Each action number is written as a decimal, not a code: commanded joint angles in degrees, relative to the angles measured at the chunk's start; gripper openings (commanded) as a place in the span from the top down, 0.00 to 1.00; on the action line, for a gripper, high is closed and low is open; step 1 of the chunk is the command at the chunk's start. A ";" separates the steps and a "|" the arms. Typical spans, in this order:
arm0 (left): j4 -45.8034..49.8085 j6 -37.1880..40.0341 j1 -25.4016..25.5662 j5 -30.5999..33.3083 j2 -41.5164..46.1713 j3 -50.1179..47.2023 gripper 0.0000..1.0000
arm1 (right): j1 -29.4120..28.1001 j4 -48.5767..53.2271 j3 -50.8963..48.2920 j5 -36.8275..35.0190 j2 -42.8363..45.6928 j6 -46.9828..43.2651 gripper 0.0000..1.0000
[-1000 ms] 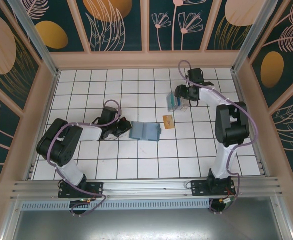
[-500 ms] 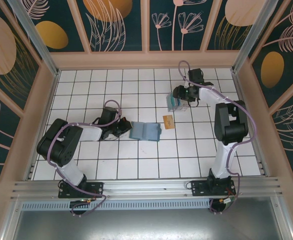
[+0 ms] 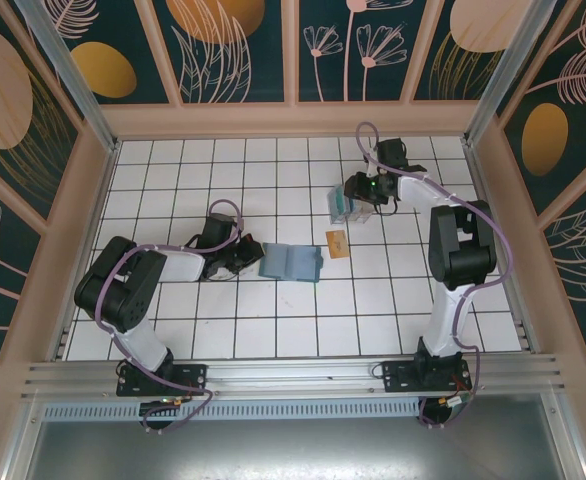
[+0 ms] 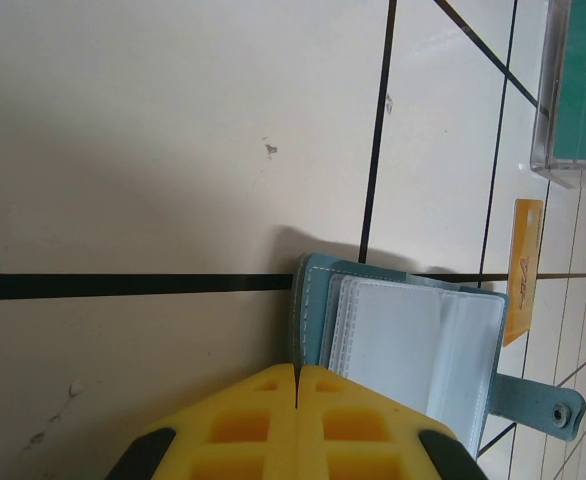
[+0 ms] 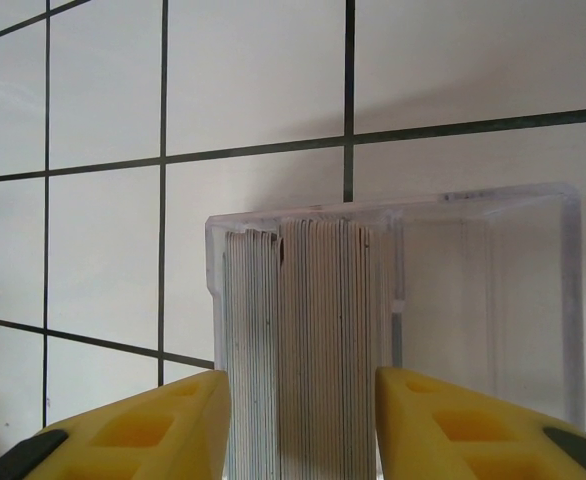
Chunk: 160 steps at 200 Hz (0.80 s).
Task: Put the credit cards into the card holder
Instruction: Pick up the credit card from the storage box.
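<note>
Yellow right gripper [image 5: 301, 405] astride upright credit cards [image 5: 313, 320]

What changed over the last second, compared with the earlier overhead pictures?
The right hand edged slightly left over the clear plastic box; its fingers now straddle the card stack, grip unclear. Unchanged: the shut left hand at the open teal bi-fold wallet, and the tan-orange card beside it.

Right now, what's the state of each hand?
Left hand: closed, at the edge of the open blue-grey bi-fold wallet.
Right hand: open, straddling the stack of thin cards in the clear plastic box.
</note>
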<state>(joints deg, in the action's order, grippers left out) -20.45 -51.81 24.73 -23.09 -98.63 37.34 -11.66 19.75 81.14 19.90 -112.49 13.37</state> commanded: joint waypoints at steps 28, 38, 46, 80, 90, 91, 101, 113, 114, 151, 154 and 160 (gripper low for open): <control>-0.60 -0.88 0.14 0.11 0.00 0.12 1.00 | 0.32 -1.54 -1.25 2.10 3.86 -0.70 0.73; -0.53 -0.76 0.14 0.33 0.02 0.09 1.00 | 0.24 -1.49 -1.39 1.75 4.10 -0.71 0.76; -0.20 -0.59 0.13 0.28 -0.07 0.30 1.00 | 0.32 -1.55 -1.75 1.41 4.42 -0.71 0.76; -0.13 -0.53 0.14 0.33 0.05 0.31 1.00 | 0.45 -1.73 -2.18 1.02 5.00 -0.79 0.82; -0.08 -0.56 0.14 0.18 -0.15 0.51 1.00 | 0.45 -1.73 -2.26 0.93 5.08 -0.82 0.86; -0.10 -0.61 0.14 0.16 -0.20 0.48 1.00 | 0.43 -1.69 -2.24 0.93 5.08 -0.85 0.86; -0.13 -0.68 0.14 -0.18 -0.30 0.57 1.00 | 0.49 -1.64 -2.29 0.76 5.01 -0.82 0.90; -0.21 -0.70 0.14 -0.03 -0.10 0.37 1.00 | 0.48 -1.54 -2.14 0.58 5.02 -0.89 0.95; -0.21 -0.64 0.14 -0.03 -0.09 0.37 1.00 | 0.49 -1.54 -2.14 0.58 5.01 -0.89 0.95; -0.07 -0.50 0.12 0.02 0.10 0.14 1.00 | 0.43 -1.57 -2.42 -1.28 5.62 -1.21 1.00; -0.04 -0.50 0.14 0.08 0.10 0.10 1.00 | 0.47 -1.55 -2.47 -1.46 5.71 -1.27 1.00; -0.08 -0.40 0.14 0.17 0.02 0.04 1.00 | 0.49 -1.55 -2.50 -1.93 5.88 -1.41 1.00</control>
<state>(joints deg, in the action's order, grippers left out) -20.43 -51.83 24.73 -23.11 -98.63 37.34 -11.22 19.09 79.29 19.31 -109.84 12.71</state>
